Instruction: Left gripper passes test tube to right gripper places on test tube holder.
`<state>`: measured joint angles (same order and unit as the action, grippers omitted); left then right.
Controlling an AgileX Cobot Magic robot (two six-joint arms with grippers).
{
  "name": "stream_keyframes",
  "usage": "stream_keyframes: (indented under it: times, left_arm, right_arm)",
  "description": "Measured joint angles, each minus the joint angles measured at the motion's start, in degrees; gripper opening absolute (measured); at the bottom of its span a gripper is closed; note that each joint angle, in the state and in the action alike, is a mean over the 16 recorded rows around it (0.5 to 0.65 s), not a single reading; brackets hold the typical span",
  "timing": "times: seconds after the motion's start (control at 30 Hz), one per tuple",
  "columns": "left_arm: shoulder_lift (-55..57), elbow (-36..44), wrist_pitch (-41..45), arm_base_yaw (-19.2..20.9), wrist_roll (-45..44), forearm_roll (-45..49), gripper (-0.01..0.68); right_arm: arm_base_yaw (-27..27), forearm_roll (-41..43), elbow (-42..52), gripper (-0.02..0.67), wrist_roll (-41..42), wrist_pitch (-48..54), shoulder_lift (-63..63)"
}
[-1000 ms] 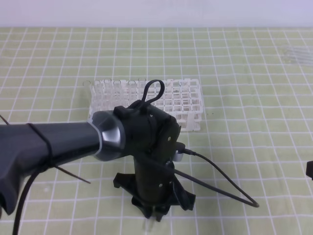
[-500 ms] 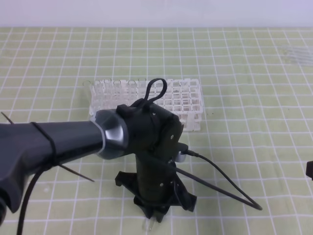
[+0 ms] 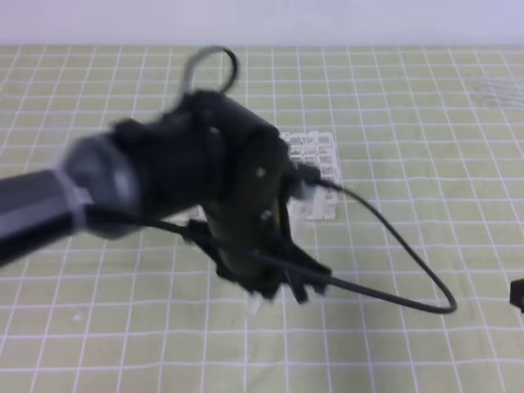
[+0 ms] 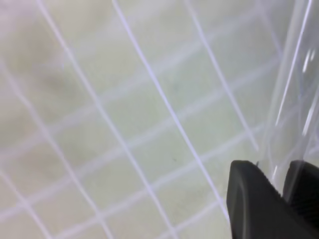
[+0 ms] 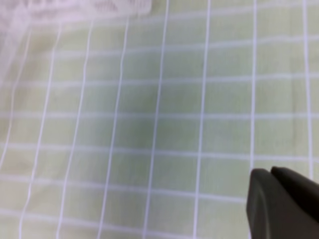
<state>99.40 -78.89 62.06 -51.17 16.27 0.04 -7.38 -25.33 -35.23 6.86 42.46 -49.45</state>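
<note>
The left gripper (image 3: 274, 293) hangs blurred with motion above the green gridded cloth, in front of the test tube holder. Close up in the left wrist view, this gripper (image 4: 280, 175) is shut on the test tube (image 4: 289, 89), a clear glass tube rising between the black fingers (image 4: 249, 204). A pale tip of the test tube (image 3: 254, 307) shows below the claw. Only the right end of the white test tube holder (image 3: 315, 160) shows behind the arm; it appears as a blur (image 5: 89, 7) in the right wrist view. The right gripper (image 5: 273, 175) has its fingers together, and only a dark sliver of it (image 3: 517, 293) shows at the right edge.
A black cable (image 3: 409, 270) loops from the left arm out to the right over the cloth. Faint clear tubes (image 3: 495, 90) lie at the far right back. A pale wall runs along the table's far edge.
The left arm has swung upward and back from the near table edge, carrying the test tube off the cloth. It now covers most of the holder. The right gripper has shifted slightly inward and toward the near edge.
</note>
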Motion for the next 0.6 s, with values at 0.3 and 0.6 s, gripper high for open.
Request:
stream_keyframes:
  times: [0.3, 0.6]
  left_arm:
    - [-15.92, 5.45, -7.82, 0.00, -0.92, 5.05, 0.003]
    - [-37.94, 23.49, -21.36, -0.02, 0.04, 5.52, 0.001]
  right_arm:
    - [0.00, -5.52, -3.21, -0.002, 5.32, 3.85, 0.00]
    - [0.00, -13.14, -8.32, -0.002, 10.80, 6.04, -0.37]
